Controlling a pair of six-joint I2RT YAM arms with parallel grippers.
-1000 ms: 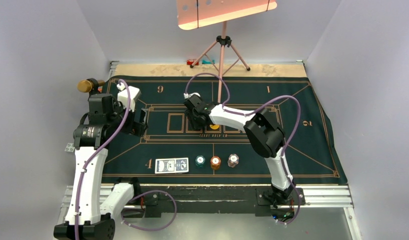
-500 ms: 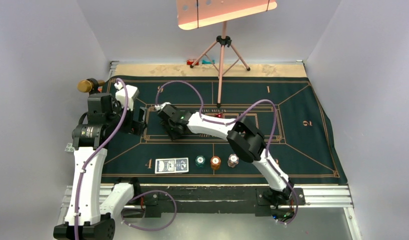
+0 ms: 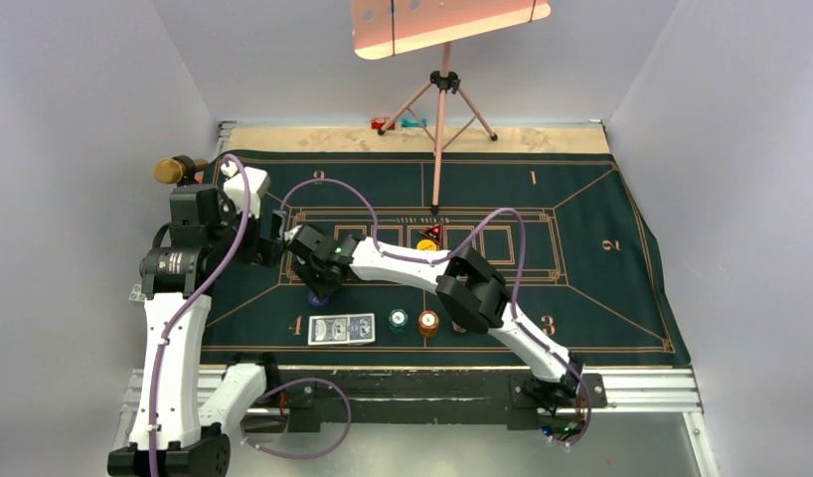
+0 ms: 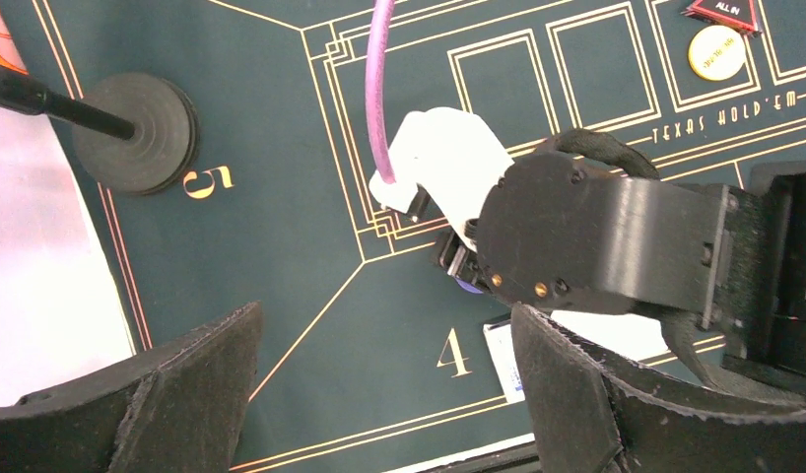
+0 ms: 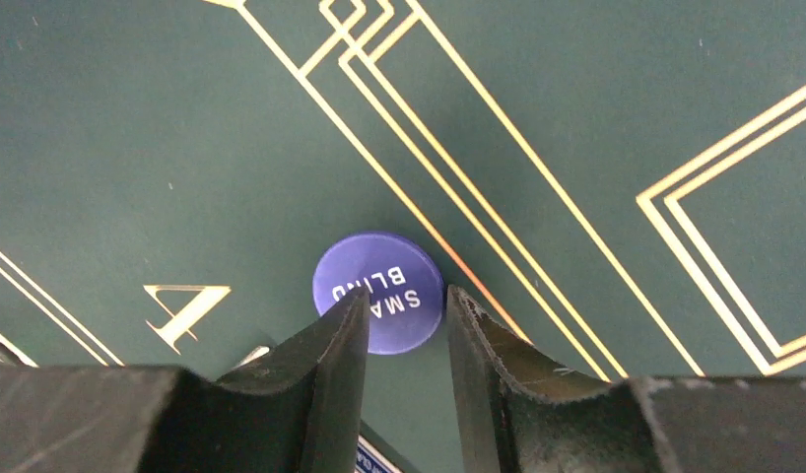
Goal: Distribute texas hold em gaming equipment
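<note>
The right gripper point(image 5: 407, 296) is reaching low over the blue Small Blind disc point(image 5: 377, 286), which is lying flat on the felt mat point(image 5: 576, 118) beside seat number 4 point(image 5: 185, 307), likely its assigned place. Its fingers are standing narrowly apart, and they are not pinching the disc. The left gripper point(image 4: 384, 330) is hanging wide open, empty.

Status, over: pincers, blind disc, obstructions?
Left pincer wide open, empty. Right pincer part-open over blue small-blind disc, flat on mat by seat 4. Cards close by.
</note>
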